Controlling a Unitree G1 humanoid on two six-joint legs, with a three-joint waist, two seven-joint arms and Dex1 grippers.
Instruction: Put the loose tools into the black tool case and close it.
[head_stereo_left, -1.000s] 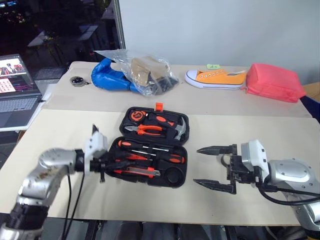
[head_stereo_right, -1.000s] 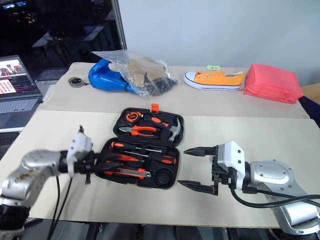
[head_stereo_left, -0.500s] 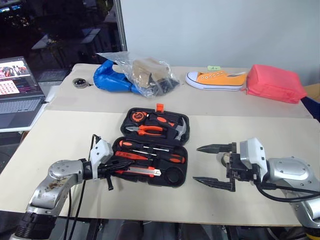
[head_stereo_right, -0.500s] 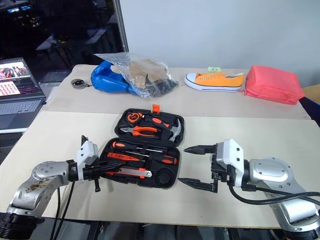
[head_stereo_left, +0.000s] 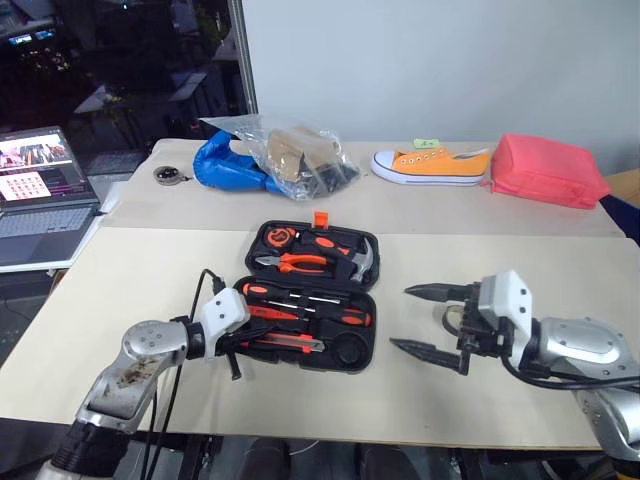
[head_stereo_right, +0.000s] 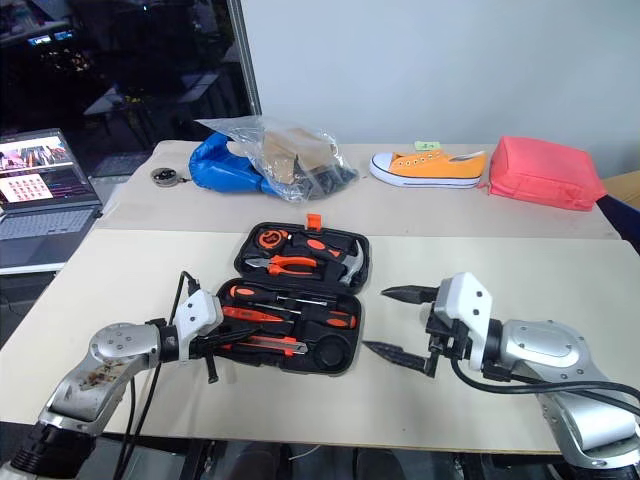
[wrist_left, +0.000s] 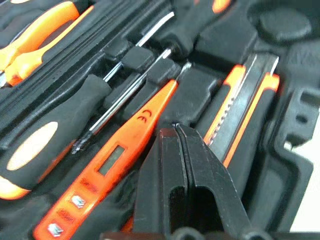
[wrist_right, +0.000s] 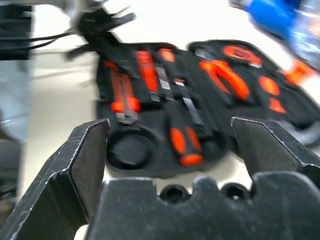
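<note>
Where it hung higher, left pincer (head_stereo_left: 243, 340) now low over black tool case (head_stereo_left: 352, 303).

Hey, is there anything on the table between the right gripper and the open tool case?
Nothing visible. The right gripper, fingers spread open, faces the black tool case across a bare strip of the table. The left gripper, shut, sits at the case's opposite edge, over the utility knife, not in the right arm's path.
</note>
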